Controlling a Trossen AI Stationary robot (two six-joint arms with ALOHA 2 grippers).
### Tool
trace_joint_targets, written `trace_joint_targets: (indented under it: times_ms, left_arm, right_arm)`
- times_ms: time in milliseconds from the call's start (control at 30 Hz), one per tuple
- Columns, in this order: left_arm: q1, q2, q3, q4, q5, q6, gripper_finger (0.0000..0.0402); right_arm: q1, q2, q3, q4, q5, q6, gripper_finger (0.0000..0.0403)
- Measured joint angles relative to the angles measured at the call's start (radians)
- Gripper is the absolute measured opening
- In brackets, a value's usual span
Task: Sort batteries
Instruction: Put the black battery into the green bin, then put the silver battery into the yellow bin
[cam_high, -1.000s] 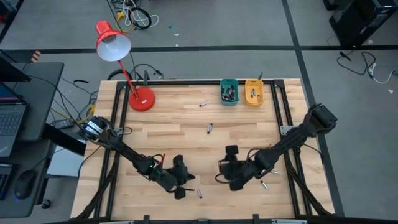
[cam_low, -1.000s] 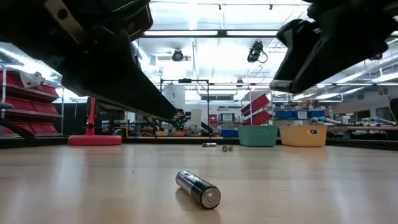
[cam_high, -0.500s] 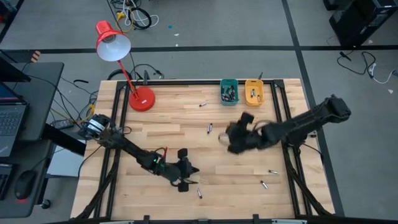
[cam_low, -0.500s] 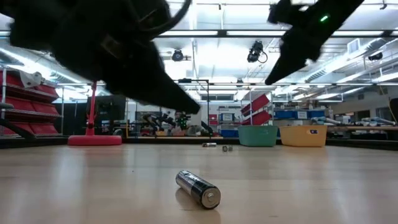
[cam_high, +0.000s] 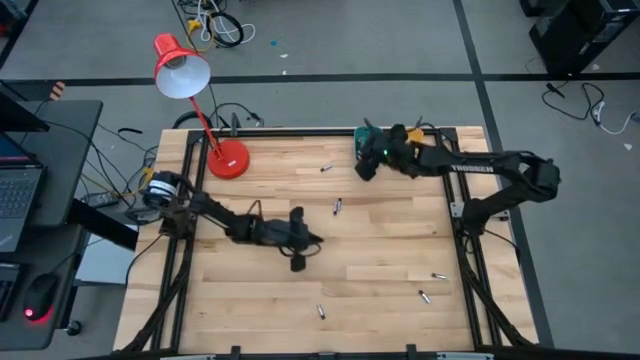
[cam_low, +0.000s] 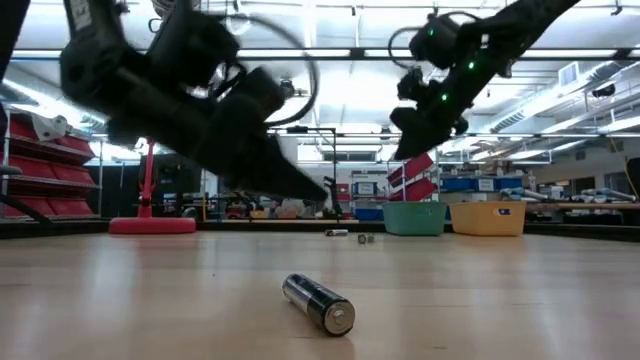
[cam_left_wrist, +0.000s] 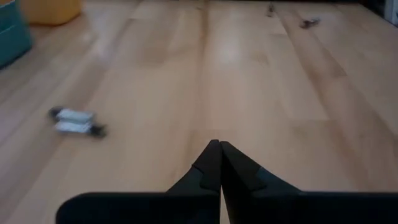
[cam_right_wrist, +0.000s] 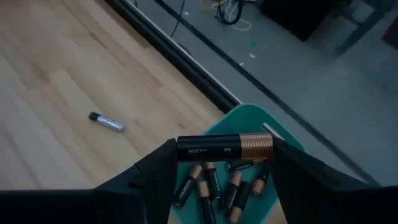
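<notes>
Right fingers (cam_right_wrist: 224, 163): clamped across one battery (cam_right_wrist: 225, 147), black body with a copper end, held crosswise between my two pads.
Right fingers, place: over the teal bin (cam_high: 368, 148) at the desk's far edge, about 1 o'clock from the desk's centre in the high view; in the low view they hang high above the desk (cam_low: 425, 118).
Teal bin contents: several black-and-copper cells (cam_right_wrist: 214, 186) lying loose, seen straight below the held one.
Yellow bin (cam_high: 408, 148): just beside the teal one, toward 3 o'clock; contents too small to read from above.
Left fingers (cam_left_wrist: 214, 168): pressed together tip to tip, nothing between them.
Left fingers, place: near desk centre in the high view (cam_high: 308, 240), low over the wood, pointing toward 3 o'clock.
Loose pair (cam_high: 337, 207): two small cells side by side, at about 1 o'clock from my left fingers, near them; the left wrist view shows them lying touching (cam_left_wrist: 74, 121).
Far cell (cam_high: 326, 167): alone at 12 o'clock of centre, between lamp base and teal bin.
Near cell (cam_low: 318, 302): on its side close to the low camera; in the high view at 6 o'clock (cam_high: 321, 311).
Two more cells (cam_high: 430, 286): near the 4 o'clock corner, apart from each other.
Red lamp (cam_high: 182, 66): base at 10 o'clock on the desk (cam_high: 260, 190).
</notes>
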Motion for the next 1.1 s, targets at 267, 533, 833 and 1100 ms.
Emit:
trace_joint_targets:
  times_ms: [267, 533, 833, 1100]
  left_arm:
    - [0.030, 0.000, -0.169, 0.251, 0.009, -0.075, 0.0011]
    - [0.004, 0.000, -0.156, 0.253, 0.009, -0.104, 0.0018]
    - [-0.002, 0.000, -0.157, 0.256, 0.009, -0.179, 0.0034]
    - [0.030, 0.000, -0.157, 0.265, -0.070, -0.145, 0.0034]
  right_arm:
    - [-0.116, 0.093, 0.000, 0.010, -0.087, 0.037, 0.0247]
    - [-0.127, 0.143, 0.000, 0.039, -0.084, 0.054, 0.0295]
    - [-0.051, 0.103, 0.000, 0.184, -0.245, 0.036, 0.0312]
    - [0.025, 0.280, 0.143, 0.177, -0.352, -0.133, 0.0302]
